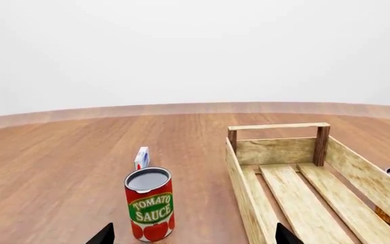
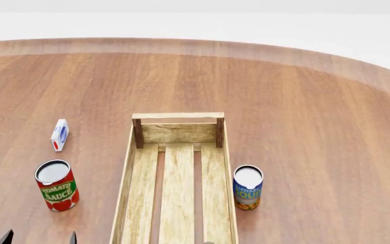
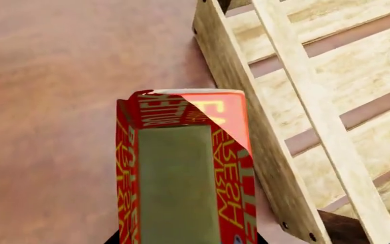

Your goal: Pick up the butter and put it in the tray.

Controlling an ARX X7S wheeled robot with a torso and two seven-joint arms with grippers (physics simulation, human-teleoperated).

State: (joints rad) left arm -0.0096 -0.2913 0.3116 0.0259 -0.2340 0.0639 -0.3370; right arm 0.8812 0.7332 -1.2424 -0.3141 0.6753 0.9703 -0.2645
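Observation:
The butter (image 3: 181, 178), a red carton with yellow lettering, fills the right wrist view. It is held between the dark fingers of my right gripper (image 3: 185, 240), which is shut on it. It sits just outside the short end wall of the pale wooden tray (image 3: 249, 117), over the brown table. The tray shows empty in the head view (image 2: 124, 193) and in the left wrist view (image 1: 249, 203). The butter and the right gripper are out of the head view. My left gripper (image 1: 193, 238) is open and empty, near the table's front left (image 2: 39, 238).
A tomato sauce can (image 2: 56, 185) stands left of the tray, also in the left wrist view (image 1: 149, 203). A small white, blue and red carton (image 2: 59, 134) lies behind it. A blue can (image 2: 248, 187) stands close to the tray's right wall. The round table's edge curves at the back.

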